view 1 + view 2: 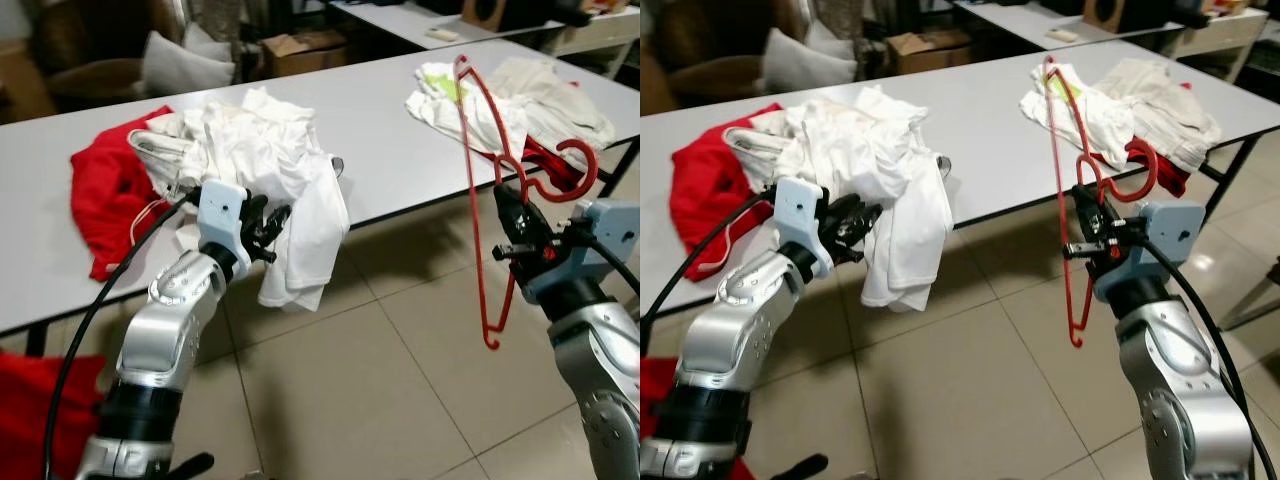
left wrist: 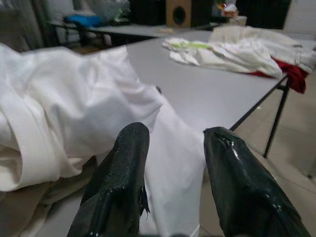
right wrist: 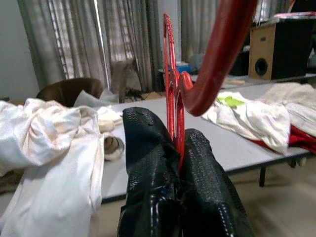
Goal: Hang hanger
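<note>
1. The red hanger [image 1: 480, 200] stands on end at the right of the frame, hook [image 1: 565, 172] toward the right, over the tabletop [image 1: 385, 140] edge.
2. The right tool [image 1: 520, 235] is clamped on its neck.
3. The left tool [image 1: 268, 225], fingers apart, reaches the white clothes [image 1: 270, 170] at center left.
4. A red garment [image 1: 105, 195] lies far left.

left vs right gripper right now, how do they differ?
The left gripper is open with nothing between its fingers; the right gripper is shut on the red hanger. The left gripper sits at the white garment draped over the table edge; the right gripper is out over the floor, off the table. Both have two black fingers.
</note>
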Robot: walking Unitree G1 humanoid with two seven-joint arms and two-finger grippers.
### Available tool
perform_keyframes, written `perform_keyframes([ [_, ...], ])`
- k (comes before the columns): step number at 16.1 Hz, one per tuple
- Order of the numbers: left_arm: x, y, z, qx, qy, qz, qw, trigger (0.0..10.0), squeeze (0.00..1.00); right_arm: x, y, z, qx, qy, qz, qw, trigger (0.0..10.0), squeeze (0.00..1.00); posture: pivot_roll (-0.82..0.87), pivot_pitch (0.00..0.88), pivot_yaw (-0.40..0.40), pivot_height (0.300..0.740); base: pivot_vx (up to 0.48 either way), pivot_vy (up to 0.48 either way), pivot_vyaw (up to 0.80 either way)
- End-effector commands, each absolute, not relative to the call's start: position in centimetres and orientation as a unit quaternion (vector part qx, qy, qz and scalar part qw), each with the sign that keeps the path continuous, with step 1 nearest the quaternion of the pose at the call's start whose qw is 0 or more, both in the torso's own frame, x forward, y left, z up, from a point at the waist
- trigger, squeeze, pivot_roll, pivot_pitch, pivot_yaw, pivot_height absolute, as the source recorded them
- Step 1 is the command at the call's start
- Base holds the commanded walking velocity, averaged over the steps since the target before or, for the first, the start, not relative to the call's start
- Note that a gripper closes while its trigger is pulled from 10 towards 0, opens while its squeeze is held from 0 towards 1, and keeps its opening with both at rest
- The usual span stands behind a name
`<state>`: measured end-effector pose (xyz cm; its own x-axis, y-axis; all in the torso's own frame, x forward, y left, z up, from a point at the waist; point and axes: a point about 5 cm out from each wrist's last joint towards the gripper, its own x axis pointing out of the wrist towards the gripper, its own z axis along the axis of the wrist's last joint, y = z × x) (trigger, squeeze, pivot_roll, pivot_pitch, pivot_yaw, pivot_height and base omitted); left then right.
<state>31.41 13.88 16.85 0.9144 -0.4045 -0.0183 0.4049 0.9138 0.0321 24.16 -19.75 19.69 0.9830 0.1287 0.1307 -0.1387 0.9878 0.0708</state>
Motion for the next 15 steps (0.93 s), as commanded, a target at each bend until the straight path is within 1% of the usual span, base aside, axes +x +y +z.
perform_keyframes([
  [1, 30.9, 13.6, 16.9, 0.035, 0.008, -0.199, 0.979, 10.0, 0.26, 23.7, -19.1, 19.5, 0.042, -0.049, 0.077, 0.995, 10.0, 0.0, -0.18, 0.0, 0.034, 0.719, 0.0, -0.255, 0.0],
  [3, 30.6, 13.6, 16.2, 0.035, 0.022, -0.179, 0.983, 10.0, 0.25, 23.5, -18.5, 18.3, 0.026, -0.014, 0.086, 0.996, 10.0, 0.0, -0.18, 0.0, 0.034, 0.719, 0.0, -0.253, 0.0],
  [6, 30.2, 13.6, 15.2, 0.044, 0.037, -0.172, 0.983, 10.0, 0.26, 23.2, -18.1, 16.2, 0.001, 0.036, 0.085, 0.996, 10.0, 0.0, -0.18, 0.0, 0.033, 0.719, 0.0, -0.254, 0.0],
  [8, 30.0, 13.4, 15.1, 0.043, 0.04, -0.173, 0.983, 10.0, 0.25, 23.0, -17.8, 15.9, 0.002, 0.041, 0.084, 0.996, 10.0, 0.0, -0.19, 0.0, 0.035, 0.719, 0.0, -0.253, 0.0],
  [15, 29.8, 12.5, 14.8, 0.041, 0.045, -0.181, 0.982, 10.0, 0.25, 23.0, -18.2, 15.1, 0.02, 0.048, 0.057, 0.997, 10.0, 0.0, -0.19, 0.0, 0.041, 0.719, 0.0, -0.255, 0.0],
])
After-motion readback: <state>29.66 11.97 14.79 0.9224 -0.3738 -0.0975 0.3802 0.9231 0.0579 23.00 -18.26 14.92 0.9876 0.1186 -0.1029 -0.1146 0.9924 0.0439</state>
